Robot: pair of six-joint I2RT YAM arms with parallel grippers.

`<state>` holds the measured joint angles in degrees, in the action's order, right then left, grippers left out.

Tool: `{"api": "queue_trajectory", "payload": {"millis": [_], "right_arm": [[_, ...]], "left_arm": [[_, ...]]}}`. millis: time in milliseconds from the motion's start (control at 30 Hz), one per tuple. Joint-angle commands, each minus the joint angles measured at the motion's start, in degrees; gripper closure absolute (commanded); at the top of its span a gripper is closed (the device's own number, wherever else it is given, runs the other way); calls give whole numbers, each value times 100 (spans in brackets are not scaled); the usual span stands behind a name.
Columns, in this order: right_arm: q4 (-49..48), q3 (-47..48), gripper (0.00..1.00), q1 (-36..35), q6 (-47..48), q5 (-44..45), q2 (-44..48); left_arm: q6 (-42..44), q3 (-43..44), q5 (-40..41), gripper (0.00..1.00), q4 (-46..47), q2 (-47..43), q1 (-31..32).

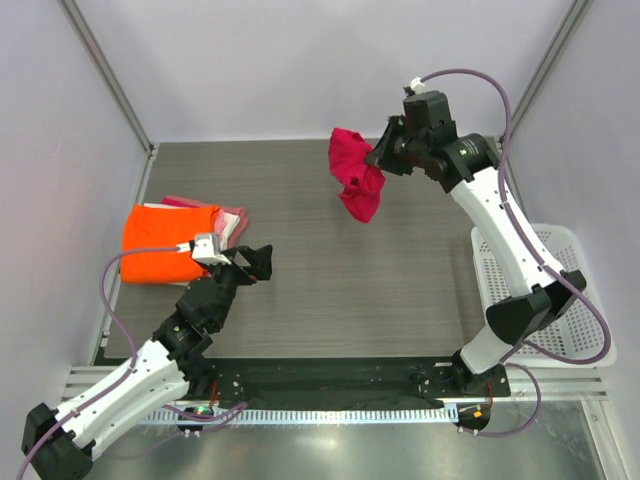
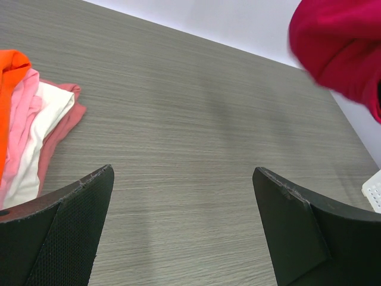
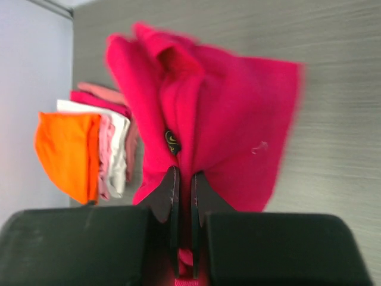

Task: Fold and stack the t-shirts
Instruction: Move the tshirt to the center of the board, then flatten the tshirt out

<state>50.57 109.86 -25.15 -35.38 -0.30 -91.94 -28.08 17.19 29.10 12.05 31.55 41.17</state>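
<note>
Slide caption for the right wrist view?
Right pincer shut on dangling crimson t-shirt; folded stack beyond.

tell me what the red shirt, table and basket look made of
red shirt: soft knit cloth, likely cotton, matte; it hangs in limp folds.
table: grey wood-grain surface, probably laminate; fine straight streaks, dull sheen.
basket: white plastic by the look; stiff lattice of small holes.

The left claw [image 2: 183, 173] gapes wide over the grey surface [image 2: 190, 107]. A stack of orange, pink and white t-shirts [image 2: 30, 137] lies at nine o'clock, with a blurred crimson t-shirt [image 2: 339, 47] at two o'clock.
</note>
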Motion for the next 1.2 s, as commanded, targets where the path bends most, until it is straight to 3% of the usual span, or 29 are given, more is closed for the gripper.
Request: {"api": "queue_trajectory", "payload": {"millis": [0,133,200,233,267,333,500,733,967,1167], "right_arm": [[-345,123,94,63,435,214,739],[-538,-1093,94,-7,514,-381,1002],[-679,-1588,86,-261,793,-725,1091],[-671,-1982,78,-402,908,-692,1091],[-645,-2178,52,-777,1023,-622,1099],[-653,-2791,40,-1070,1138,-200,1196],[-1258,-4233,41,-1238,945,3,1705],[-1787,-5342,47,-1238,602,846,1864],[-2208,-5370,53,-1238,585,821,1189],[-2850,-5502,49,-1247,391,100,705]], "left_arm": [[30,-40,201,0,87,-105,-4],[30,-32,210,0,95,-88,-12],[30,-23,175,0,104,-61,-3],[30,-23,166,1,104,-44,-3],[30,-14,157,1,104,-44,-3],[30,-14,157,1,122,-26,-3],[30,-5,166,0,104,-35,-4],[30,4,131,0,130,0,-12],[30,56,113,0,113,97,-3],[30,21,122,0,122,62,-3]]}}
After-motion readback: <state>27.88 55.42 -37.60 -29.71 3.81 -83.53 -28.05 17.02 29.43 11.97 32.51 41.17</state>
